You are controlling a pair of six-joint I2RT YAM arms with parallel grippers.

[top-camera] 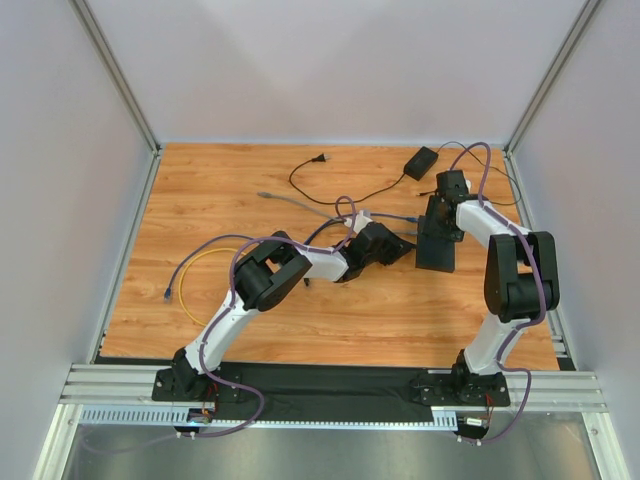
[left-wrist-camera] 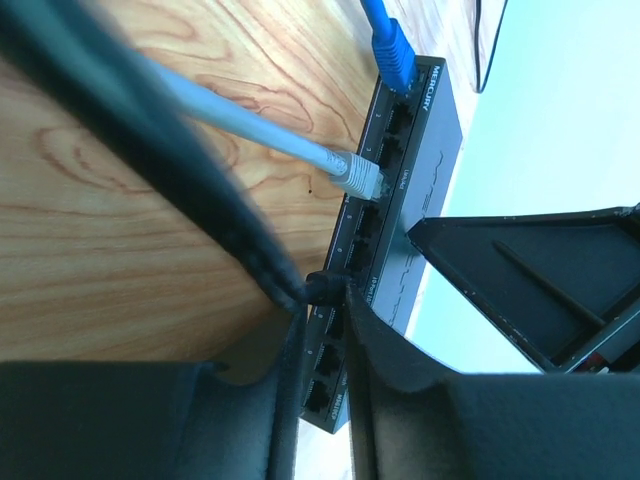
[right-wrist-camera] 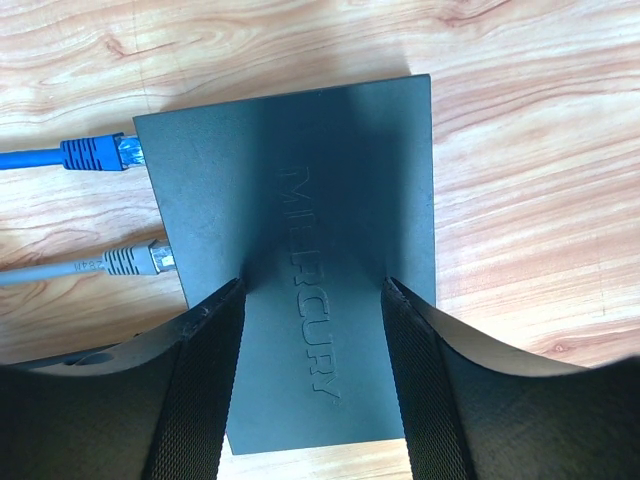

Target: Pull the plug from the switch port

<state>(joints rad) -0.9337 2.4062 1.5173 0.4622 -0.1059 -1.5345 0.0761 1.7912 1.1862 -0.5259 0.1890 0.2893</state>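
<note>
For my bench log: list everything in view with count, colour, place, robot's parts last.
table: one, wooden, under everything
switch: one, black, right of centre
blue cable: one, plugged into switch's end port
grey cable: one, plugged in further along
black cable: one, reaching the port row
power adapter: one, black, far right corner
yellow cable: one, loose at left
left tool: one, black, fingers flanking black cable's end
right tool: one, black, open over switch's top

The left end effector [left-wrist-camera: 325, 310] mostly hides the plug end of a blurred black cable [left-wrist-camera: 150, 145]; overhead, the right end effector [top-camera: 438, 225] covers the far part of the switch [top-camera: 436, 258]
</note>
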